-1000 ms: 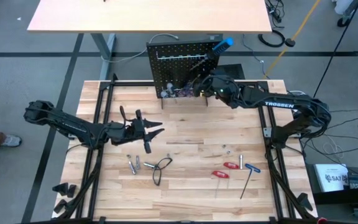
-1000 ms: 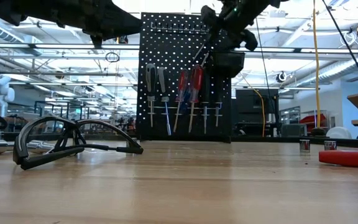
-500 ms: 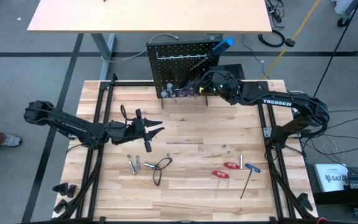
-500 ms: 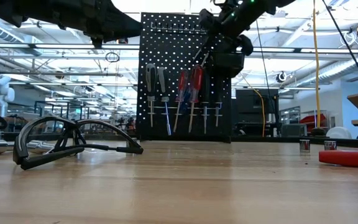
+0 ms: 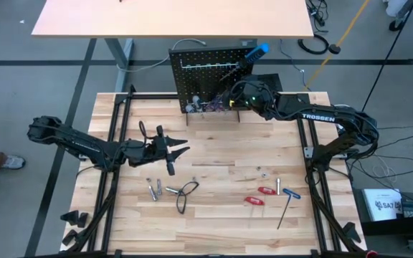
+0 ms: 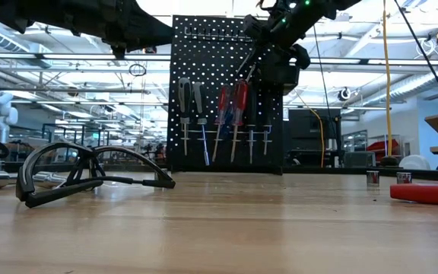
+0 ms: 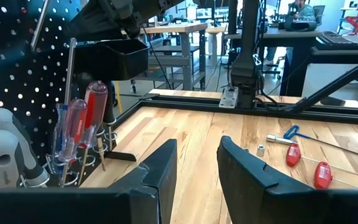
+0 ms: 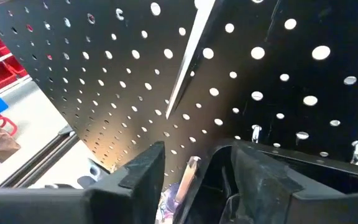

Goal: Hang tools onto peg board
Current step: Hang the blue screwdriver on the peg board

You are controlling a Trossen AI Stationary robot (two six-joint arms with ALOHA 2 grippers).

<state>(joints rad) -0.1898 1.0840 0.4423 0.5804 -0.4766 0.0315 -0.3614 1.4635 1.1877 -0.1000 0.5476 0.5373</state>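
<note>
The peg board (image 5: 210,75) stands upright at the far edge of the wooden surface (image 5: 214,154), near the middle; in the low view it carries a row of hung tools: two grey-handled screwdrivers (image 6: 190,103), two red clear-handled screwdrivers (image 6: 234,103), and some small ones beside them; a small black bin (image 6: 280,76) is fixed to its upper right part.

The right hand (image 5: 229,99) is up against the board's front, close to the bin; a long thin metal rod (image 8: 185,56) runs slantwise across the board's holes just ahead of its fingers (image 8: 143,167); the fingers stand apart with a gap between them, and I cannot tell whether they grip the rod.

The left hand (image 5: 181,148) hovers over the left-middle of the surface, well away from the board; its fingers (image 7: 166,165) stand apart with nothing between them.

Other tools lie loose on the near part of the surface: a pair of black-framed glasses and small silver bits (image 5: 155,190) below the left hand; two red-handled tools (image 5: 260,195) and a blue-handled hex key (image 5: 288,203) toward the right; small silver pieces (image 5: 262,172) near them; in the low view the glasses lie at the left and a red handle (image 6: 428,192) at the right edge.
</note>
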